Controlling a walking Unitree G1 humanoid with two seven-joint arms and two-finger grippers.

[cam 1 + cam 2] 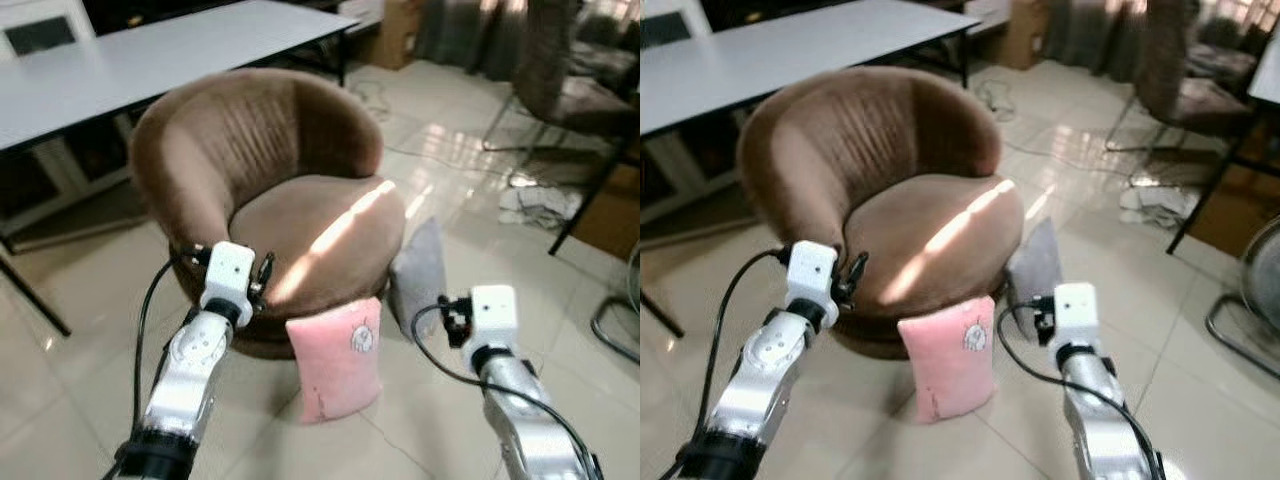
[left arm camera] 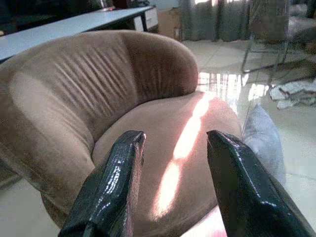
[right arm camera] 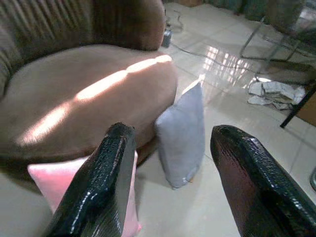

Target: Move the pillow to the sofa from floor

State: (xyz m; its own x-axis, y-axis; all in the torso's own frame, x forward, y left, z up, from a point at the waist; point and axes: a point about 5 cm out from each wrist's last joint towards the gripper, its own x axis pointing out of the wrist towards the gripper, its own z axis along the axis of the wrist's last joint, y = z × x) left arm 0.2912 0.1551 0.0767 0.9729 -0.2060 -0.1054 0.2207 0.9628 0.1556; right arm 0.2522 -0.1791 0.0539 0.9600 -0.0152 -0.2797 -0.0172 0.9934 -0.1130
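Both arms raised ahead of me, nothing held; pillows on the floor at the sofa's base.

The pink pillow (image 1: 334,357) stands upright on the tiles, leaning on the front of the brown sofa (image 1: 270,190), so I judge it the nearest target; the grey pillow (image 1: 420,275) leans on the sofa's side just beyond it; the left gripper (image 2: 173,163) hovers at the seat's front edge, fingers spread and empty, aimed over the cushion; the right gripper (image 3: 170,173) hangs above the floor with its fingers apart, the grey pillow framed between them; the seat lies bare, sun-striped, ready to receive; a white table (image 1: 150,50) stands behind.
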